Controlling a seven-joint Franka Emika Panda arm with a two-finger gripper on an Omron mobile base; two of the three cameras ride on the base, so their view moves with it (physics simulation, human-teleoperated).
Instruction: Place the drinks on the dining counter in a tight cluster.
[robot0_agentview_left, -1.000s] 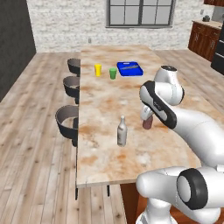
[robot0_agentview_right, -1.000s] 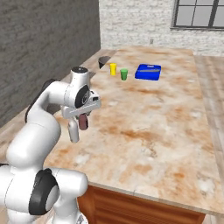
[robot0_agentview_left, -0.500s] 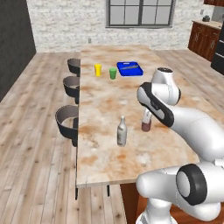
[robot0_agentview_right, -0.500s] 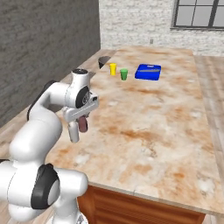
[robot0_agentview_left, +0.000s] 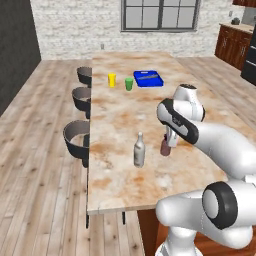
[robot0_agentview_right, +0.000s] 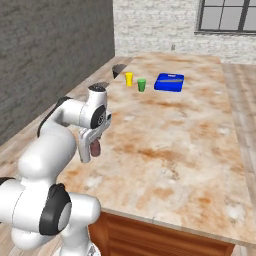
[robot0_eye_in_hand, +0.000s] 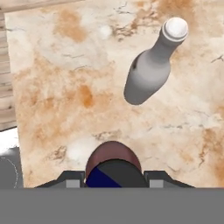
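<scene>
Beside grey-beige bottle (robot0_agentview_left: 139, 150), your tool (robot0_agentview_left: 168, 145) gripped dark-brown bottle (robot0_agentview_left: 164, 147); you needed to lower upright onto tabletop (robot0_agentview_left: 120, 117), close alongside.

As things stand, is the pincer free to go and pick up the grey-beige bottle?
Probably not yet: the pincer is shut on the dark-brown bottle. The grey-beige bottle stands close by, with bare counter between them.

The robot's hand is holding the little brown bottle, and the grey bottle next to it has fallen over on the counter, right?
Not quite. The hand does hold the brown bottle, but the grey bottle stands upright on the counter, as the left base view shows.
</scene>
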